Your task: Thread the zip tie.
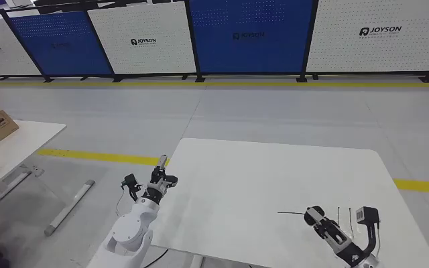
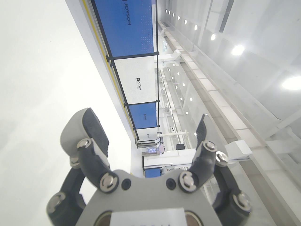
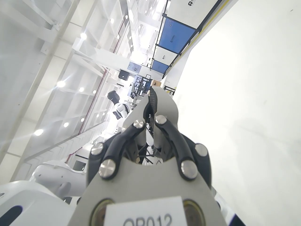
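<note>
The zip tie [image 1: 291,214] is a thin black strand that sticks out to the left from my right gripper [image 1: 310,214], low on the right side of the white table [image 1: 268,167]. The right gripper [image 3: 151,96] has its fingers pressed together; in the right wrist view the tie itself is hidden between them. My left gripper [image 1: 160,165] hangs at the table's left edge, far from the tie. The left gripper [image 2: 150,128] stands open, its ridged black pads [image 2: 95,129] wide apart with nothing between them.
Two more thin dark strips [image 1: 339,216] lie on the table beside the right arm. A second white table [image 1: 27,137] with a cardboard box [image 1: 5,124] stands off to the left. Blue and white panel walls [image 1: 248,33] close off the back.
</note>
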Motion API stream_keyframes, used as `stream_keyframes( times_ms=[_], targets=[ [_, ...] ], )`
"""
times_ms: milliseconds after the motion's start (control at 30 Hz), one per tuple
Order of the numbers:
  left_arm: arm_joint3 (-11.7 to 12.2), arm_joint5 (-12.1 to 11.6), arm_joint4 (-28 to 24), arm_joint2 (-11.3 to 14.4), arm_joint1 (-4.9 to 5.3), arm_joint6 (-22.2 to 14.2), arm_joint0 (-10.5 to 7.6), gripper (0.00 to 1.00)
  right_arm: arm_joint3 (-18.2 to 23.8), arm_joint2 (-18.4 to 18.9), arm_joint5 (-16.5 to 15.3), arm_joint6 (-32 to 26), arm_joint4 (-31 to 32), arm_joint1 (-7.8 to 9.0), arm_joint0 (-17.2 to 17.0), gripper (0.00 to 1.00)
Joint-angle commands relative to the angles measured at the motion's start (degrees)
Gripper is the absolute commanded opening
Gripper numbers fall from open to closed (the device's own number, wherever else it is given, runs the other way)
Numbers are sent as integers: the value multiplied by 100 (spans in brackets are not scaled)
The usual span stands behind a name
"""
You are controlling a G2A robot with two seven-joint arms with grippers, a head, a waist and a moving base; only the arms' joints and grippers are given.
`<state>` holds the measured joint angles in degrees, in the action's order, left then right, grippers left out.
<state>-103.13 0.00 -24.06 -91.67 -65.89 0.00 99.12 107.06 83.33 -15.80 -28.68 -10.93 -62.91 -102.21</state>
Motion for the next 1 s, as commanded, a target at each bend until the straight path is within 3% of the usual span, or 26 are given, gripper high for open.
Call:
stream_keyframes(
  times_ms=[0,200,267,633,800,967],
  targets=[
    [0,0,0,0,0,0,0,100,0,0,0,0,0,0,0,0],
    [0,0,0,0,0,0,0,100,-230,129,2,-332,-720,3,159,0],
    [0,0,0,0,0,0,0,100,-335,171,209,-729,-900,25,215,0],
    [-15,-21,-7,18,-3,-39,-19,100,-360,208,242,-769,-898,31,247,0],
    [-110,-207,194,99,8,-608,94,100,-360,208,242,-769,-898,31,247,0],
    [-169,-240,351,280,21,-1270,239,100,-360,208,242,-769,-898,31,247,0]
  ],
)
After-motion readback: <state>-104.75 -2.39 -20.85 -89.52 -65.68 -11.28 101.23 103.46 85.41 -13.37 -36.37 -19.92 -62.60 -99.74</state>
